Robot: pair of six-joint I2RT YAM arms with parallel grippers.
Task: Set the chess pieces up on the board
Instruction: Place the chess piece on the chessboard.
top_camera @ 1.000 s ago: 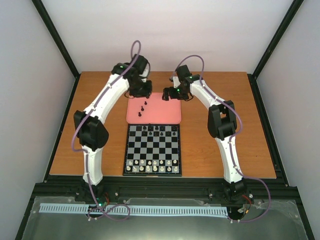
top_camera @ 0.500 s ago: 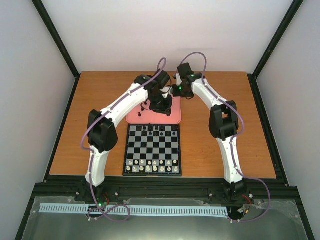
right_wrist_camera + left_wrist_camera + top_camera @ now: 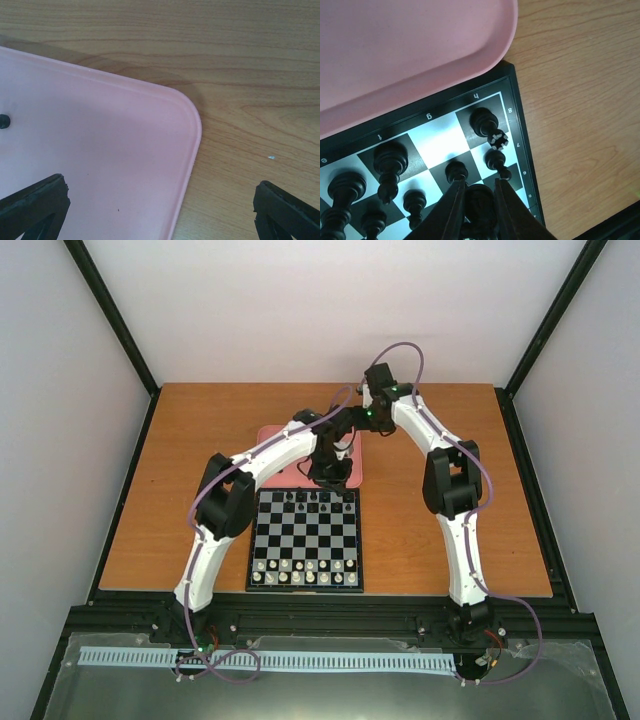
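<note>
Jaws of the left gripper (image 3: 479, 212) are clamped on a small black piece (image 3: 481, 205), low over the board (image 3: 518, 131) near its h-file corner. I'd drop it straight and slow: glossy turned pawns (image 3: 456, 171) crowd in at 12 o'clock and look tippy. Meanwhile the right gripper (image 3: 157, 210) hangs spread wide over the smooth, round-cornered pink tray (image 3: 100, 150), wood-grain table (image 3: 250, 75) at 2 o'clock.
</note>
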